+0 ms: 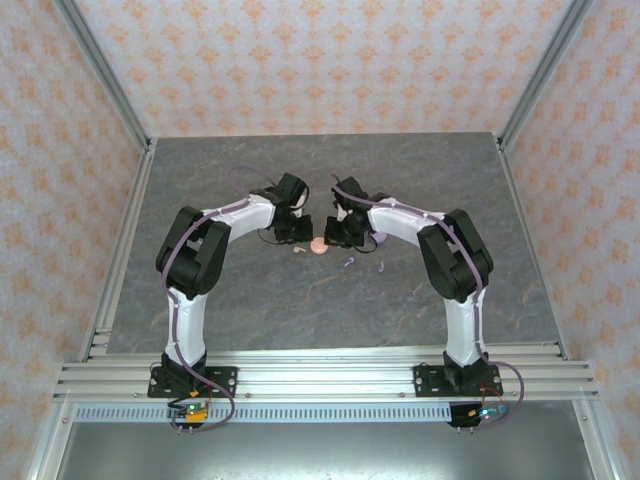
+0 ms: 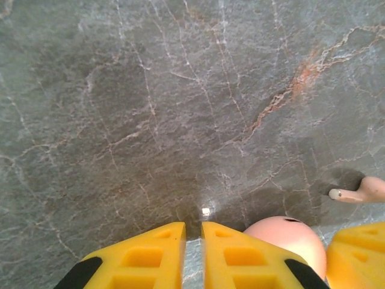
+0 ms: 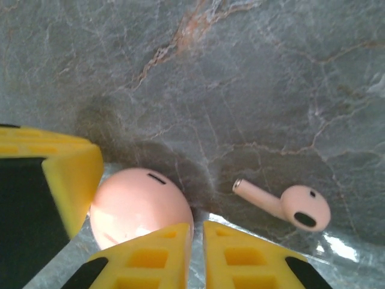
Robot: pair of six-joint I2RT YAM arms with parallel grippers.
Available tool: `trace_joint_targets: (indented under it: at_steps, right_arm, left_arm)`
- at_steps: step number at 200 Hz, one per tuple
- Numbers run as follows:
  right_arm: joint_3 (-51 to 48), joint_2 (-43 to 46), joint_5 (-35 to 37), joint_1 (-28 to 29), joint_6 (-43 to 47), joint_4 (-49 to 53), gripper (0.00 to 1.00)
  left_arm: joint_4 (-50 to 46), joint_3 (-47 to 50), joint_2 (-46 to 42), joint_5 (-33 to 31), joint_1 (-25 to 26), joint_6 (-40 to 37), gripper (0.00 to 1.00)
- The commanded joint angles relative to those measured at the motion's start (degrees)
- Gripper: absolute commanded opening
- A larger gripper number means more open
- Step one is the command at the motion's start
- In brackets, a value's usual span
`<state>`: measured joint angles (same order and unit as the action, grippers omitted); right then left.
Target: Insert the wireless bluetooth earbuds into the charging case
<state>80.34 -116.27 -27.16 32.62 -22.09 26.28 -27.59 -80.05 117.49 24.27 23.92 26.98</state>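
As my two arms bend inward over the middle of the counter (image 1: 250,300), my hands end up nearly facing each other with the pink case (image 3: 135,205) between them. My left hand (image 2: 192,229) is clenched: its yellow fingers (image 2: 150,256) stand almost together with nothing between them, their tips low over bare counter. The case sits just to the right of them in that wrist view. My right hand (image 3: 197,227) is likewise pinched to a narrow slit and grips nothing. Its left finger overlaps the near edge of the case, but I cannot tell whether it touches.

One pink earbud (image 3: 289,205) lies on its side on the counter near the case but apart from it. Its stem points back toward the case and its dark openings face up. Two lilac earbuds (image 1: 349,261) (image 1: 381,267) lie loose on the counter nearer my right arm, apart from each other. A lilac round case (image 1: 379,238) shows partly behind that arm's wrist. No earbud I can see sits in either case.
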Motion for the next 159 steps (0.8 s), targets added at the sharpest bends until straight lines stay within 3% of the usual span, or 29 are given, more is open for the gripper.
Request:
trace_joint_targets:
  at_steps: [1,93,159]
  right_arm:
    - [2.89,-2.38,2.68,0.34,-0.33,2.48,0.15]
    - [11.07,-4.91,6.63,0.34,0.87,7.36,0.15]
    - [1.84,5.73,6.37,0.25,0.10,5.19,0.15]
  left_arm:
    - [-1.74,1.46,-1.12,1.84,0.85,-0.59,0.16]
    - [-3.87,2.61,-4.63,-0.11,1.34,-1.09,0.18]
    - [-8.36,-5.76,-1.28,-2.69,1.22,-3.28,0.20]
